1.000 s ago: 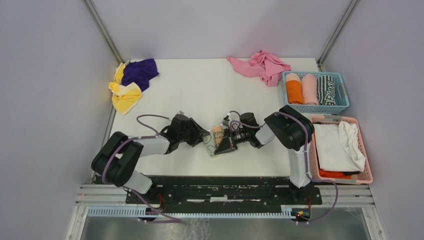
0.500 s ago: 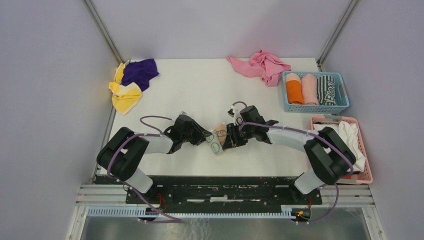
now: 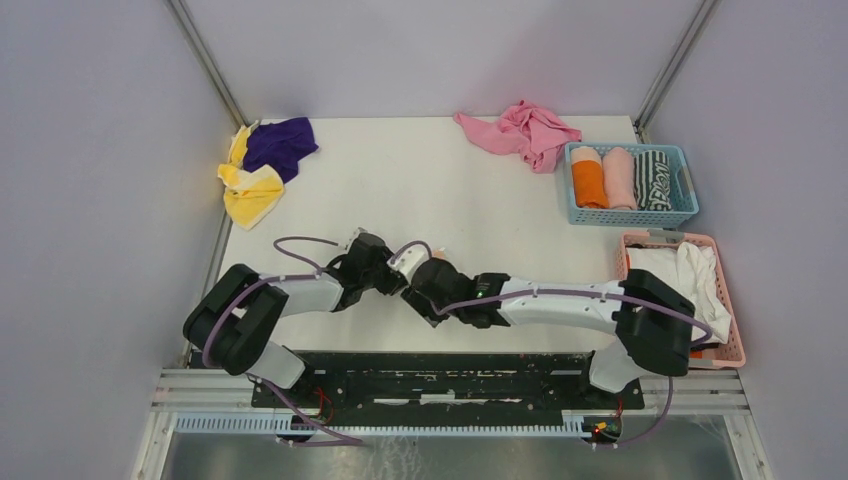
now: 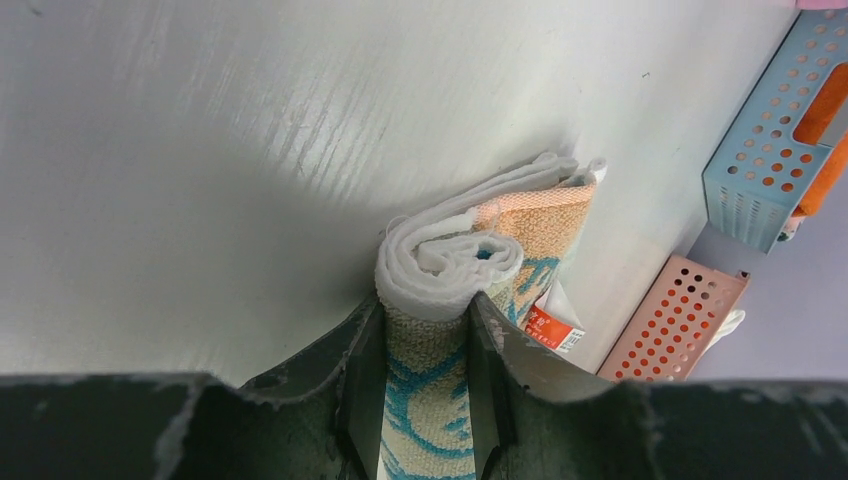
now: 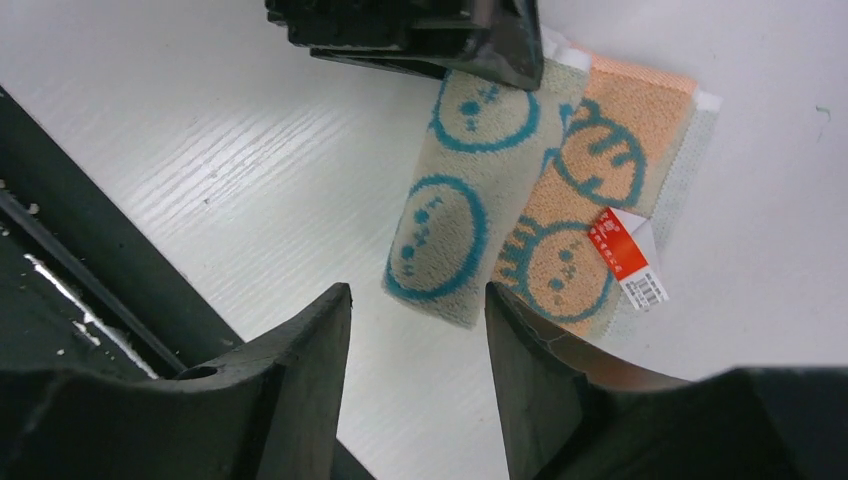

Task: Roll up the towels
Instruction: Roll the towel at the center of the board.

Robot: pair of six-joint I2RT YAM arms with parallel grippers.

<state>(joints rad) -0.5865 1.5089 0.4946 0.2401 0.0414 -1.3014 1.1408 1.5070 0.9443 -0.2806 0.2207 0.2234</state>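
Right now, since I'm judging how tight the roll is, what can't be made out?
Top external: the cartoon-face towel, almost wholly covered by the left gripper and right gripper.
Left wrist: the roll's near end, cut off by the bottom edge.
Right wrist: the towel's far end, under the left gripper; the print on its label, too small to read.

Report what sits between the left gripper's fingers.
The rolled smiley towel, clamped near its end by the fingers of the left gripper; the left wrist view shows it.
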